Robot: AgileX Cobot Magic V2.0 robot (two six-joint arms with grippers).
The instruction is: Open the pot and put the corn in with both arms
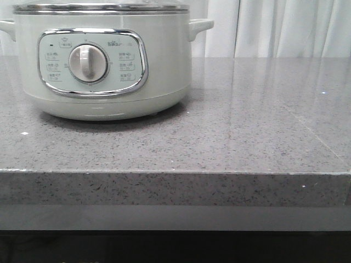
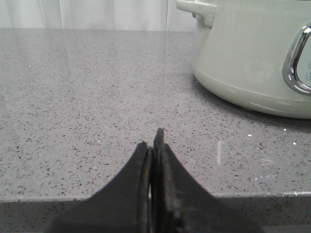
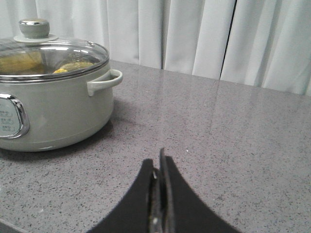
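Resting closed and empty, left hand (image 2: 154,145) and right hand (image 3: 159,167) face the lidded pot (image 1: 104,60) at one and eleven o'clock respectively; lifting the lid (image 3: 48,53) by its knob (image 3: 34,28) comes next.

Looks like a home kitchen: speckled grey polished stone countertop (image 1: 247,126) with a thick front edge, pale-green round electric cooker (image 1: 104,66) with chrome-framed dial panel standing on it, white pleated curtains (image 3: 218,34) behind.
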